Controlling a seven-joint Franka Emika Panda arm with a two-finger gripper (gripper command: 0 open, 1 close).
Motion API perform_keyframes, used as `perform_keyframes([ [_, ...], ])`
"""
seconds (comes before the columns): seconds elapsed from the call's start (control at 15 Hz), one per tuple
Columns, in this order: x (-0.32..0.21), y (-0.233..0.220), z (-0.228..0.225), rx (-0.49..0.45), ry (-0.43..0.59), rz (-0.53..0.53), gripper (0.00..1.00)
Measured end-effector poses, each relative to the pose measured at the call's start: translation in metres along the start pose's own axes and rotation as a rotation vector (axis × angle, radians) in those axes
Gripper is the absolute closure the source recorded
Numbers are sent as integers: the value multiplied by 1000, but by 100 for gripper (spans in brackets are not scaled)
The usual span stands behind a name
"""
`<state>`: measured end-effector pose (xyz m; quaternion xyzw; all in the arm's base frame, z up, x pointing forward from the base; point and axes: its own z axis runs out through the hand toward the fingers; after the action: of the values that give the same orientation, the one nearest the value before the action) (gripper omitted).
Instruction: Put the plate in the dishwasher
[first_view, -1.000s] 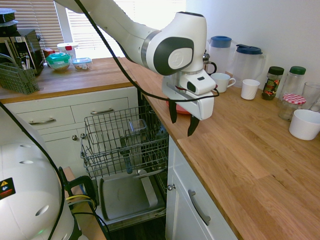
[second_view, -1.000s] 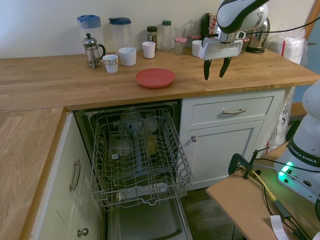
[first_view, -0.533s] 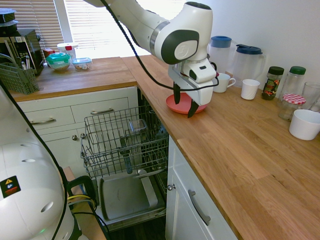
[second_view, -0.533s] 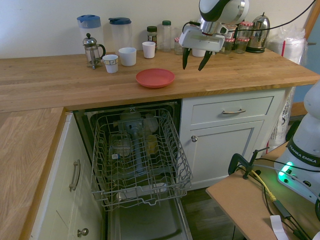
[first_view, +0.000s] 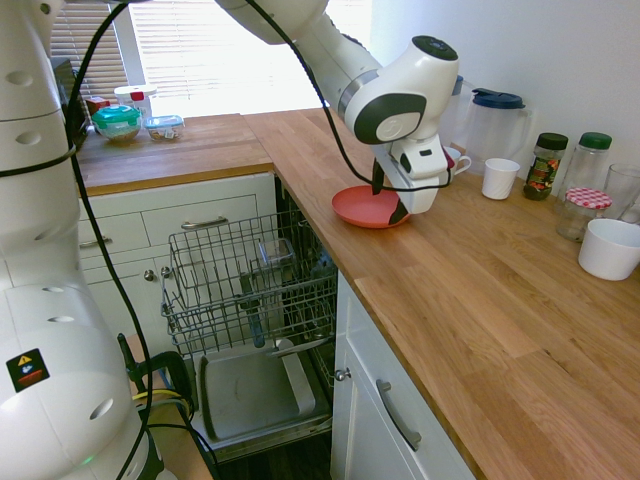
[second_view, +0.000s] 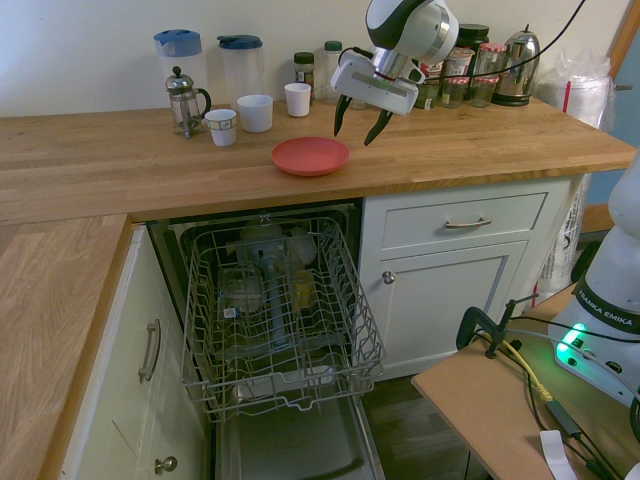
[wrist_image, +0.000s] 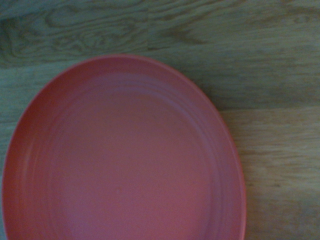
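Taking the plate (second_view: 311, 157) as the landmark and reading the second exterior view from left to right: the coral-red disc lies flat on the wooden desk (second_view: 120, 170), close to its front edge. Behind it and to the left stand a French press (second_view: 184, 101) and three white cups, well apart from it. Directly below the plate, the dishwasher (second_view: 280, 330) is open, its grey wire rack (second_view: 283, 318) pulled out and already carrying a few items. Just right of the plate and above its rim hangs the hand (second_view: 358, 122), fingers spread apart and pointing down, holding nothing. Its tips are clear of the desk and not touching the plate.

The wrist view agrees: the plate fills most of that picture, seen from close above, with bare wood grain around it.

The step in hand looks like the approach to the grasp; the plate has not been lifted. The next move, as I judge it, calls for bringing the open fingers down over the rim nearest the hand, one finger inside and one outside the lip, since the plate is shallow and lies flush on the wood. A pinch on that thin edge could slip or push the plate sideways, so the descent should be gentle. After that comes the carry down to the rack below.
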<state>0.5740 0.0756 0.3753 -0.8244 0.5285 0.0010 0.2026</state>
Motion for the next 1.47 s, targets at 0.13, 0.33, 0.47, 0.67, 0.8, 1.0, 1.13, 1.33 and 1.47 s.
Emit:
perform_keyframes([
  [0.13, 7, -3, 12, 4, -25, 10, 0],
  [0.33, 19, -9, 28, 10, -51, 17, 0],
  [0.47, 25, -13, 35, 13, -58, 17, 0],
  [0.67, 29, -20, 43, 11, -65, 17, 0],
  [0.8, 31, -24, 45, 13, -67, 12, 100],
  [1.0, 31, -28, 46, 7, -78, 5, 100],
  [1.13, 31, -29, 47, 2, -87, -3, 100],
  [1.33, 31, -29, 47, -2, -93, -11, 100],
  [1.47, 30, -30, 46, -4, -97, -17, 100],
])
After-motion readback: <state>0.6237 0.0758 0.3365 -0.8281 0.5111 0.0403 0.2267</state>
